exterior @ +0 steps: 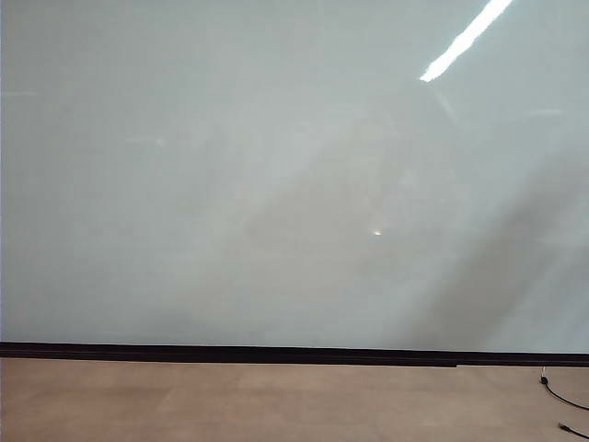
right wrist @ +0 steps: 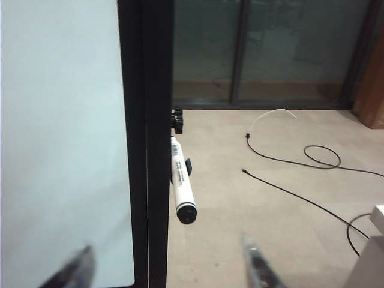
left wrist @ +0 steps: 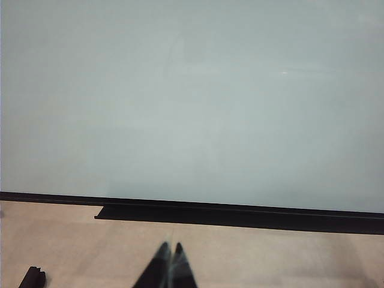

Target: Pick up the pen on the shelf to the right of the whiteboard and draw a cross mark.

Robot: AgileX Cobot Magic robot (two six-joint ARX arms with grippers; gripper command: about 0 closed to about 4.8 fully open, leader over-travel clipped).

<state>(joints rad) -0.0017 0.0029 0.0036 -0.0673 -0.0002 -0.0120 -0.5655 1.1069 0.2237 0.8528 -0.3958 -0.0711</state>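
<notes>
The step in hand is the reach for the pen; nothing is grasped yet and no cross mark shows on the whiteboard [exterior: 276,184] in any view.

In the right wrist view the right hand [right wrist: 168,270] has its 2 fingers spread wide and released, with nothing between them, blurred at the near edge of the picture. The pen [right wrist: 182,183] sits just beyond them, resting against the black frame [right wrist: 147,144] at the board's right edge, on a small holder there. Its dark end points toward the camera, and a black clip [right wrist: 177,120] sits at its far end. The pen lies roughly between the 2 fingers' lines but apart from both. Thin cables [right wrist: 288,162] trail on the floor behind it.

The left hand [left wrist: 170,267] appears in its own wrist view facing the board low down, its fingers clenched together on nothing, well clear of the work.

The next move likely calls for the right hand to advance until the pen's barrel sits between the fingers, then close on the middle of the barrel, keeping clear of the frame beside it. The fit beside the frame looks tight, so 1 finger could strike it.
</notes>
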